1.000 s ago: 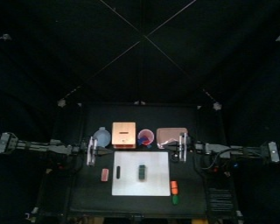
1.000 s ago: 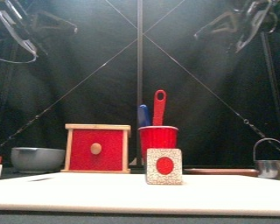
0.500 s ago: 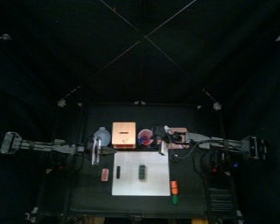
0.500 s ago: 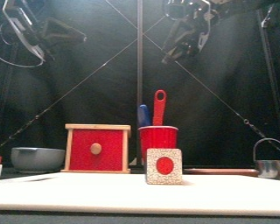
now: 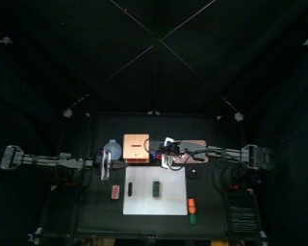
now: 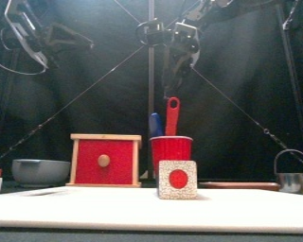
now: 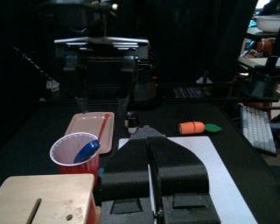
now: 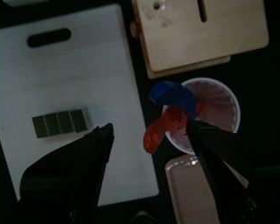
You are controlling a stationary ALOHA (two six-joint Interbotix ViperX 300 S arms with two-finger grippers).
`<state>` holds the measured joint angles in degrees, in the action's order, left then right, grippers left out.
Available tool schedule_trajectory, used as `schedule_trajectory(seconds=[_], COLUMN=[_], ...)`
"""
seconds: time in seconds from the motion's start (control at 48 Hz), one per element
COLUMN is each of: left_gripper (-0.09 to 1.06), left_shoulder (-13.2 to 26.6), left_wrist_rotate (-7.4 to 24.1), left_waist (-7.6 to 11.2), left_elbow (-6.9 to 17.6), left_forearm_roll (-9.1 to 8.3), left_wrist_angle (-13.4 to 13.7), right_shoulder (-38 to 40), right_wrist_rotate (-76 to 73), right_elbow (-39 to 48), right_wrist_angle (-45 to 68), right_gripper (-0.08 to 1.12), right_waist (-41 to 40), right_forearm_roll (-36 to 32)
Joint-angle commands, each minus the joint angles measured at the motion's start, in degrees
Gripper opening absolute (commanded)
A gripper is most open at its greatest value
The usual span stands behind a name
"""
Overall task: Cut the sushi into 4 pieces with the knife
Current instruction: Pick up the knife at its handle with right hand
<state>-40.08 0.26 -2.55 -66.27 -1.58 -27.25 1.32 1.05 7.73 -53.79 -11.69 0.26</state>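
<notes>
- Above red cup [image 6: 170, 151]: R gripper [image 8: 143, 131], spread wide, holding nothing, right at the tops of the handles.
- Inside cup: red knife [image 6: 172, 112] and blue knife [image 6: 154, 123], handles up, side by side. Prob. light, stiff plastic, and smooth, so apt to slip or swivel in a pinch. Best gripped across handle's flat sides, high up, clear of rim and of the other knife.
- On board [image 5: 176, 178], near centre: sushi [image 5: 158, 188], roll cut into four pieces, in a row, lying front-to-back. Prob. light, likely to split at block seams under mild press, and to slide w/o a steadying hold.
- Near board's left edge: L gripper [image 7: 152, 147], closed, empty.
- Re cup: prob. light, may tip if tugged sideways, so best to lift knife straight up.
</notes>
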Motion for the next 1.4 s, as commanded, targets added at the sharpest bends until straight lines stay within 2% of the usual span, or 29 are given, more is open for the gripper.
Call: schedule_trajectory(seconds=[0.021, 0.271, 0.646, 1.312, 1.396], left_gripper=[0.06, 0.06, 0.06, 0.06, 0.06], left_shoulder=[0.09, 0.0, 0.0, 0.0, 0.0], left_wrist_rotate=[0.0, 0.0, -0.09, -0.09, -0.09], left_waist=[-0.18, -0.18, -0.35, -0.44, -0.44], left_elbow=[0.7, 0.44, -0.35, -1.05, -1.05], left_forearm_roll=[0.09, 0.18, 0.18, 0.18, 0.18], left_wrist_angle=[-0.44, -0.53, -0.53, -0.44, -0.44], right_shoulder=[-1.85, -9.67, -15.73, -17.58, -17.67], right_wrist_rotate=[0.09, 2.02, 2.72, 3.87, 3.96], right_elbow=[-4.92, -13.27, -19.16, -19.69, -19.86], right_wrist_angle=[-5.01, -16.88, -25.05, -25.49, -25.49], right_gripper=[0.96, 0.95, 0.95, 0.94, 0.9], right_waist=[0.26, 1.14, 1.14, 0.35, 0.26], right_forearm_roll=[-0.7, -3.78, -7.65, -7.82, -7.82])
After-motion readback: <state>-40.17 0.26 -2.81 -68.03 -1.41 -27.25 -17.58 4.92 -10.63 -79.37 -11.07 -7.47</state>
